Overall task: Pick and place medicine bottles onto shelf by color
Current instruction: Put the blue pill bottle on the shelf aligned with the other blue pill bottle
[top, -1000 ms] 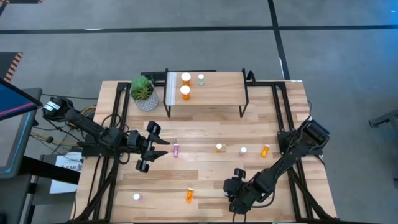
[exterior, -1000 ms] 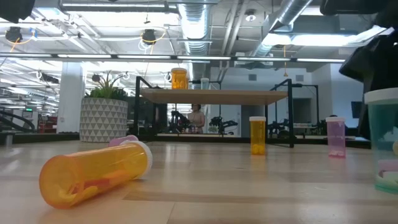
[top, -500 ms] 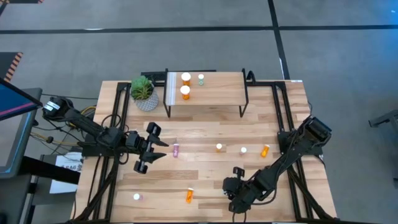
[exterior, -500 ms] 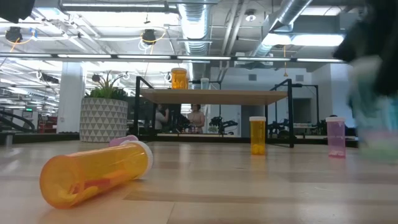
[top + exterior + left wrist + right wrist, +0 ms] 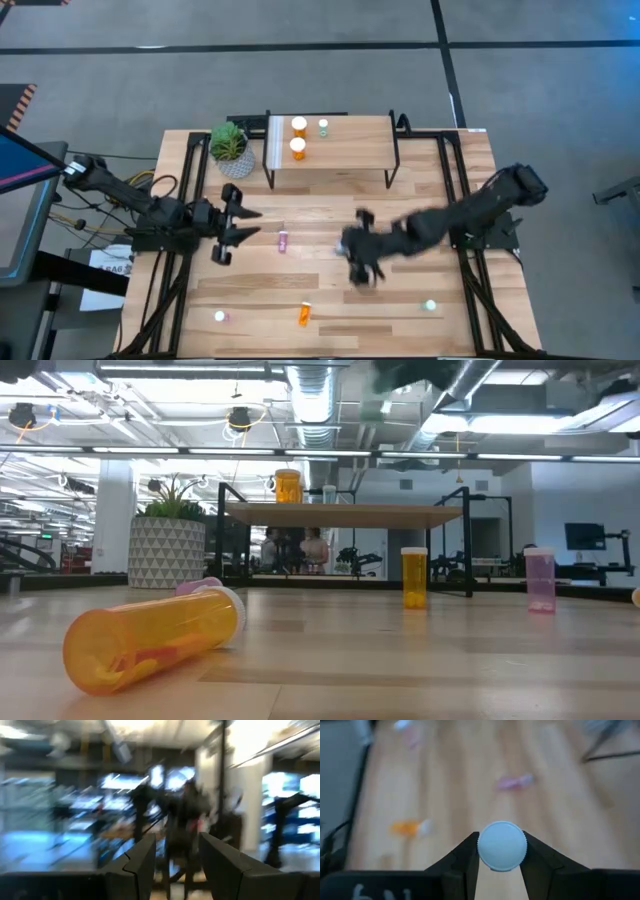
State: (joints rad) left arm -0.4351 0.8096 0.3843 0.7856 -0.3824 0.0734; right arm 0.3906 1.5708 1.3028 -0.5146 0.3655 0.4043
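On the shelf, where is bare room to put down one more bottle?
The shelf is bare from its middle to the right legs. Its left end is crowded: two orange bottles and a teal bottle stand beside the white strip.

A: What's on the tabletop (image 5: 420, 190)?
B: Shelf (image 5: 345, 145) at the far edge, potted plant (image 5: 231, 150) just beside its white-strip end. Loose bottles: pink one (image 5: 283, 240) lying mid-table, orange one (image 5: 304, 315) lying near the front edge.
A: On the shelf?
B: Two orange bottles (image 5: 298, 137) and a teal bottle (image 5: 323, 127), upright.
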